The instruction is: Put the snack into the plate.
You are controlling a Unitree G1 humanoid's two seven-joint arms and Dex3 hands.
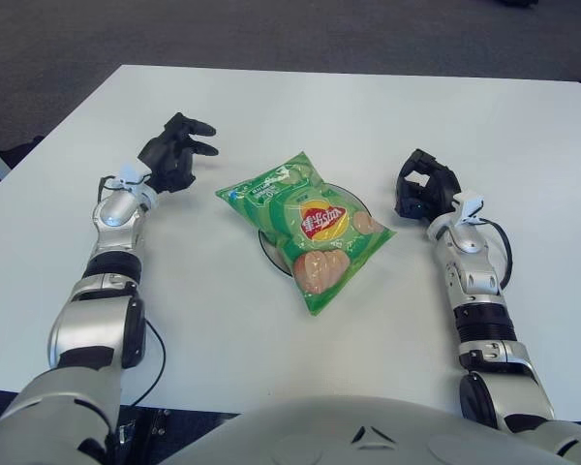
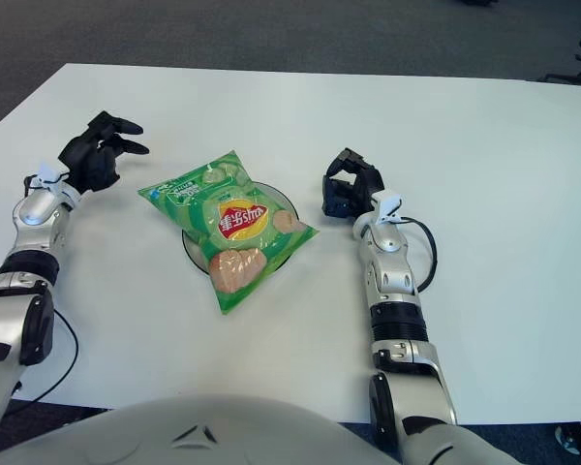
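Two hands flank one green crisp packet [image 1: 308, 227], which lies across a small white plate [image 1: 267, 250] near the middle of the white table [image 1: 213, 320], so the snack looks already delivered. In the left eye view the packet covers most of the plate, only a dark-lined sliver of rim showing at its left and upper right, its corners overhanging onto the tabletop. The left hand [image 1: 173, 152] shows toward the table's left edge, well apart from the packet, fingers loosely spread and gripping nothing, a pose that suits a release finished. The right hand [image 1: 421, 188] sits just beside the packet's right corner, fingers curled inward around nothing

From the right eye view the same layout holds: packet [image 2: 229, 225] on plate [image 2: 191, 247], left hand [image 2: 95, 147] near the left edge, right hand [image 2: 350, 187] curled beside it. Bare tabletop runs to the far and right edges, leaving both arms open room to draw back without brushing the bag
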